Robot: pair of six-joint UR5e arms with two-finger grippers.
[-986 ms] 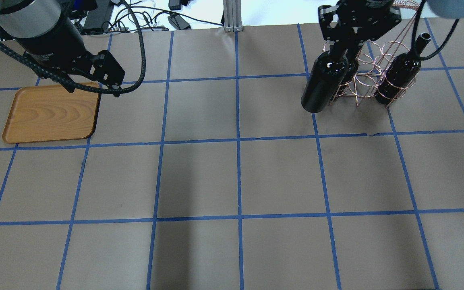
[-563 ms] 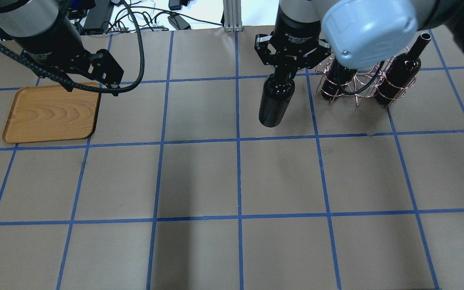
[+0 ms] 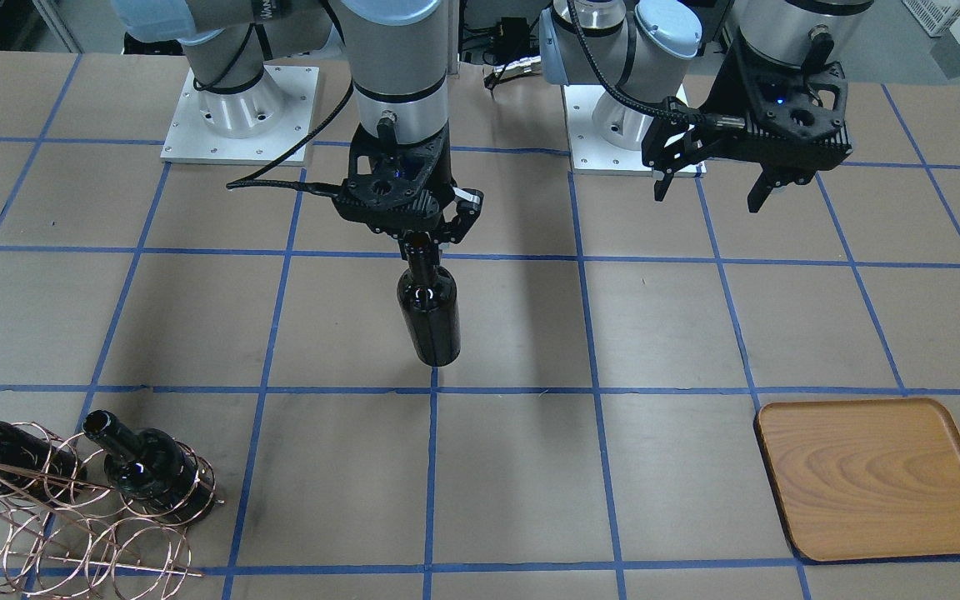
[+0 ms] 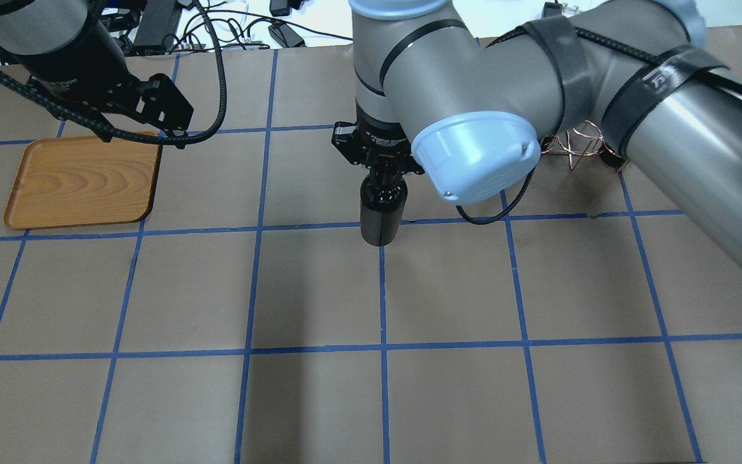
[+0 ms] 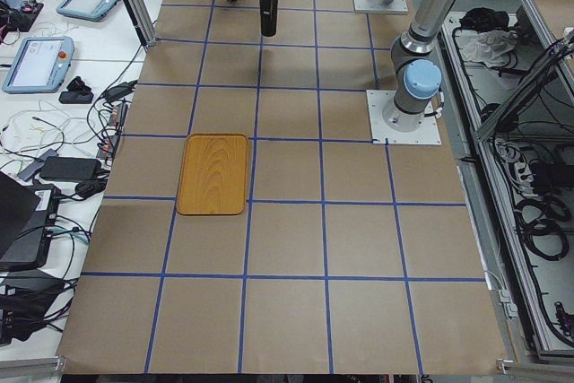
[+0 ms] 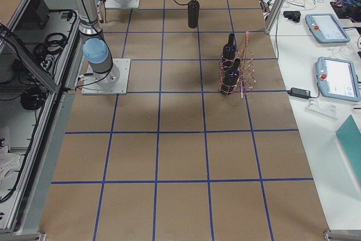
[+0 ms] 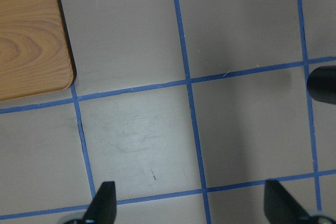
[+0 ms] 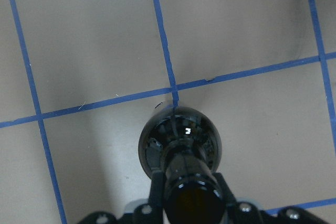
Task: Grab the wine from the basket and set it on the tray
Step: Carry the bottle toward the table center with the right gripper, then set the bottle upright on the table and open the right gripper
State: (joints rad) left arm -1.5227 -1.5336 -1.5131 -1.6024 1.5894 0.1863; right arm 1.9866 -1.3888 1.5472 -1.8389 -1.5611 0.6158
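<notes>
item 1, wine [image 3: 428, 321]: dark glass bottle, upright, neck up, hanging straight down at 6 o'clock from the right gripper [image 3: 423, 243]. in the overhead view it sits mid-table by a crossing of the blue tape lines [image 4: 255, 225]. i cannot tell whether its base clears the surface.

item 2, right gripper: clenched on the wine's neck. my right wrist view shows a finger [image 8: 157, 190] pressed to each side of the neck, with the bottle's shoulder [image 8: 181, 135] below.

item 3, basket [image 3: 72, 517]: copper wire loops, at about 8 o'clock from the wine in the front-facing view and well apart from it. two bottles [image 3: 147, 467] sit in it, necks tilted toward 10 o'clock.

item 4, tray [image 3: 872, 475]: light wood, flat on the table [image 3: 530, 500], at about 4 o'clock from the wine in the same view and well apart.

item 5, left gripper [image 3: 710, 187]: released, fingers spread, nothing between them, hanging over the table at about 12 o'clock from the tray. its wrist view shows the tray's corner [image 7: 31, 40] at 10 o'clock.
</notes>
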